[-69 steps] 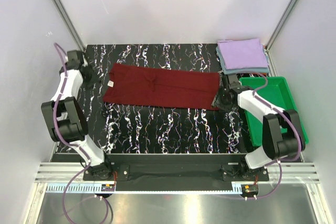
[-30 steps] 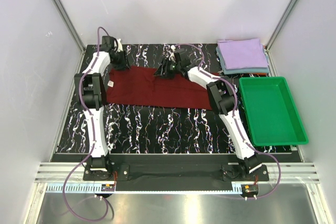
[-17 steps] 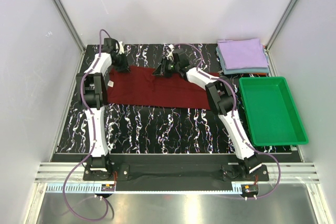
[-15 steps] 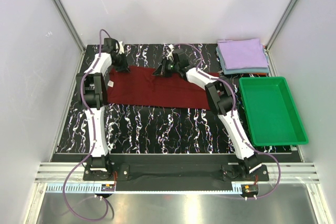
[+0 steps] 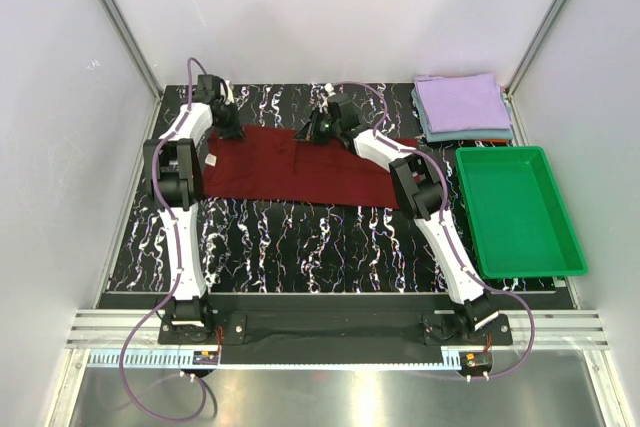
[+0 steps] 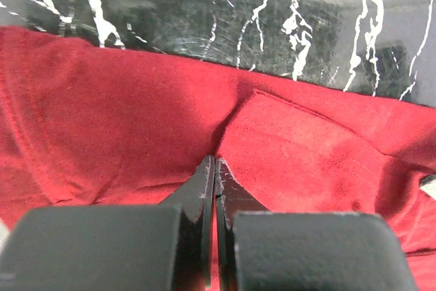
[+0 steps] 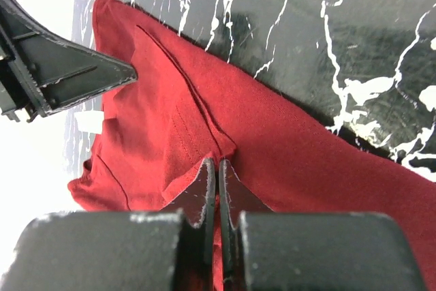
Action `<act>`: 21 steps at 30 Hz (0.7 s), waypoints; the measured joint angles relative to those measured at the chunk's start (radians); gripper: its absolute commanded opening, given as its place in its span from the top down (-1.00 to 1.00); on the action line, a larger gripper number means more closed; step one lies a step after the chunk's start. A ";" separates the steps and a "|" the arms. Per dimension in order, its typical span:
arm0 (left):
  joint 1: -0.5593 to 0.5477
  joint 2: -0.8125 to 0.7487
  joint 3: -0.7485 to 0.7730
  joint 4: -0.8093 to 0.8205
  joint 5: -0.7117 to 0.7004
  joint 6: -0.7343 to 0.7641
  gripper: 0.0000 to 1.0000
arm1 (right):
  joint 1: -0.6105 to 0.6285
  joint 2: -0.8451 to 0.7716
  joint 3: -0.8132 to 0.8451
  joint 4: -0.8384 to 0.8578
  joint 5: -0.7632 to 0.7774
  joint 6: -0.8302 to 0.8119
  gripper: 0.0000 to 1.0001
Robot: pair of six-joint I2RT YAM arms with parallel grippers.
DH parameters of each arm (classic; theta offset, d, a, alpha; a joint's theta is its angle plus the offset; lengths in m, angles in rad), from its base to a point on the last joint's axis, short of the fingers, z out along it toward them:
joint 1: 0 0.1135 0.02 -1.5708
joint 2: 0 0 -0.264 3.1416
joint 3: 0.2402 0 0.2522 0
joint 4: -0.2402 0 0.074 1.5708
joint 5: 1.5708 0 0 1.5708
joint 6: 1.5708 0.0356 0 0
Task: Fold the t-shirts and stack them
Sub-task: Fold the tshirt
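The maroon t-shirt (image 5: 300, 169) lies spread flat across the far half of the bench (image 5: 300, 247), its long side running left to right and its white neck label (image 5: 212, 159) at the left end. The left jaws are closed tight on a pinch of cloth at the shirt's far left corner. The right jaws are closed the same way on its far edge near the middle (each wrist view shows a small ridge of fabric caught at the tips). Holding two points on one edge looks meant for carrying that edge over in a fold. Well apart to the right, the lavender t-shirt (image 5: 460, 100) sits folded on the grey-blue t-shirt (image 5: 421, 115), with the green tray (image 5: 500, 152) just in front. Neither blocks the fold.
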 measured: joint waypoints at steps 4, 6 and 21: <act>0.004 -0.016 -0.003 0.009 -0.027 -0.015 1.00 | 0.001 0.000 0.000 0.011 0.024 0.000 0.98; 0.005 -0.024 -0.003 0.014 -0.034 -0.019 1.00 | 0.001 0.000 -0.001 0.018 0.031 0.000 0.97; 0.027 -0.056 -0.068 0.060 -0.069 -0.050 1.00 | 0.003 0.000 -0.043 0.107 0.061 0.001 0.82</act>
